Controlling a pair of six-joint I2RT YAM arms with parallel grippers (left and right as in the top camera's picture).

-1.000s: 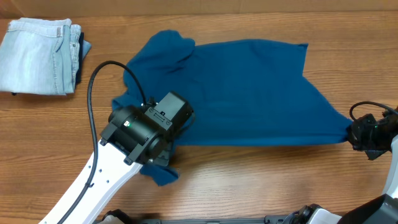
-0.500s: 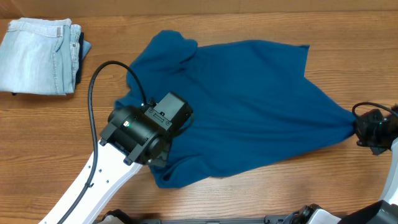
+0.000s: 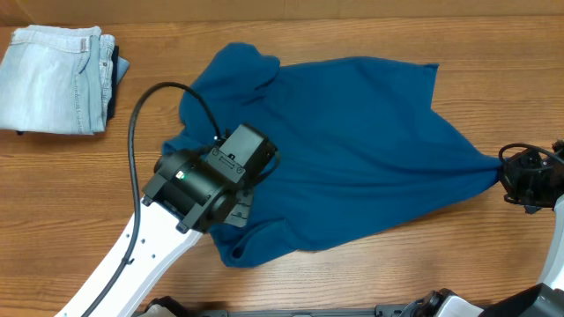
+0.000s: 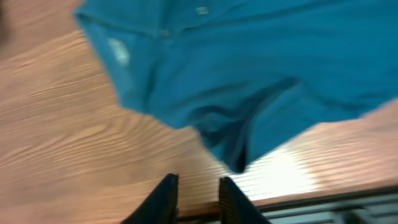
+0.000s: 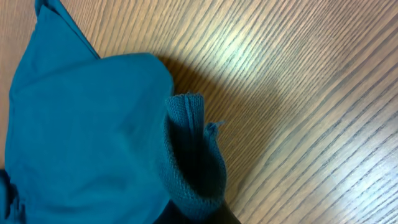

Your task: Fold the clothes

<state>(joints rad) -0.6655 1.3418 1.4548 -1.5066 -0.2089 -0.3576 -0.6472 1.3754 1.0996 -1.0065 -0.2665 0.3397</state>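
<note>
1. Wooden table (image 3: 370,282): light grain, holds everything in view.
2. Teal-blue polo shirt (image 3: 352,150): lies spread across the middle of the table, wrinkled and unfolded. Its right end is drawn out into a narrow point at the right edge. Its lower left edge is bunched in a lump just below the left wrist. Two small pale buttons show in the left wrist view, blurred.
3. Left arm (image 3: 132,255): white link coming up from the bottom left, with a black wrist unit over the shirt's left edge.
4. Folded light-blue jeans (image 3: 53,79): stacked at the top left corner, well apart from the shirt.
5. Black cable (image 3: 176,86): arcs from the left arm up over the wood and the shirt's left part.
6. Right gripper (image 3: 508,173): at the far right, clenched on the shirt's drawn-out tip. The right wrist view shows knit hem bunched into the fingers.
7. Left gripper (image 4: 196,180): fingers slightly parted with nothing between them, over bare wood just short of the shirt's bunched edge, not touching it.
</note>
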